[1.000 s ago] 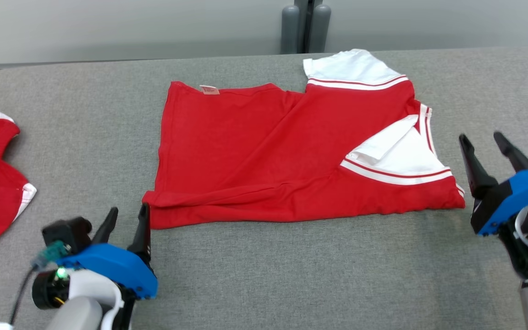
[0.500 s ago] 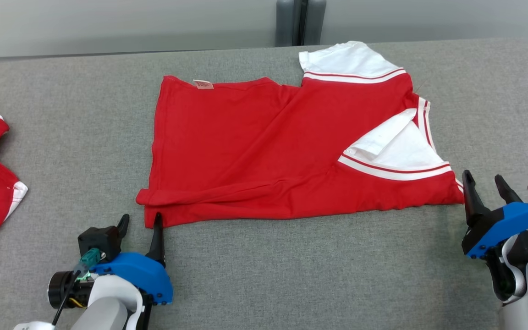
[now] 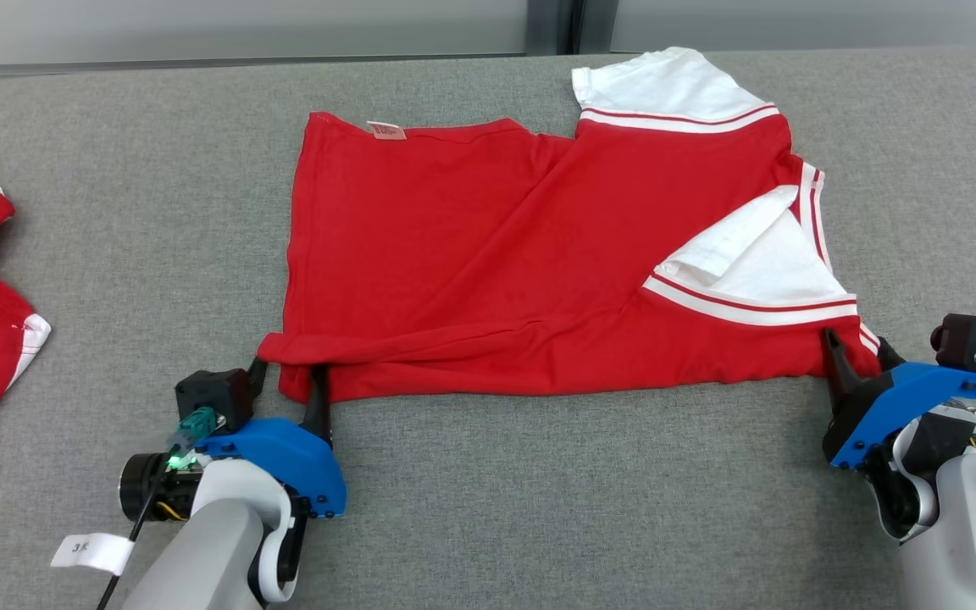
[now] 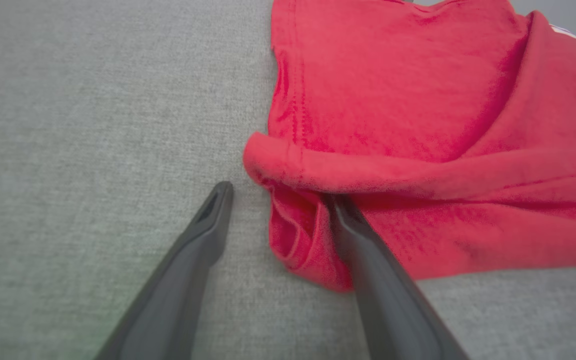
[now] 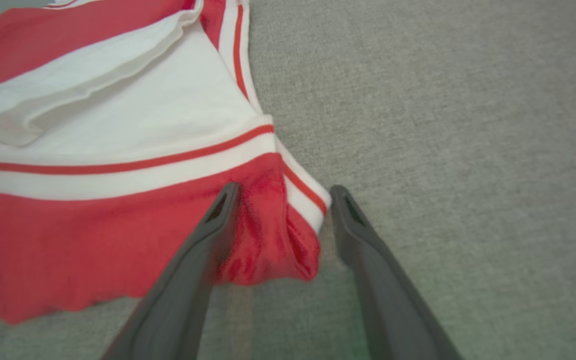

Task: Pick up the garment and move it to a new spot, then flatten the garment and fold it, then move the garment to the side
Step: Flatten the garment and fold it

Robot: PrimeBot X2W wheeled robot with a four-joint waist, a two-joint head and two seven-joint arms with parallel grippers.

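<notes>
Red knit garment [image 3: 488,254], white striped sleeves, lies folded flat at centre of the grey felt-like table [image 3: 539,508]; left gripper [image 3: 286,377], low, jaws spread, straddles its 7 o'clock corner, right gripper [image 3: 859,352] likewise at 4 o'clock.

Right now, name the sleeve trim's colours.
Sleeve trim: white with red stripe; clearest in right wrist view.

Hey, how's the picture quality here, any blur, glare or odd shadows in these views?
Head view: sharp, evenly lit, no glare, soft shadow under the garment. Left wrist view: soft focus, the left gripper looks smeared. Right wrist view: soft around the right gripper, faint green cast low on the table.
</notes>
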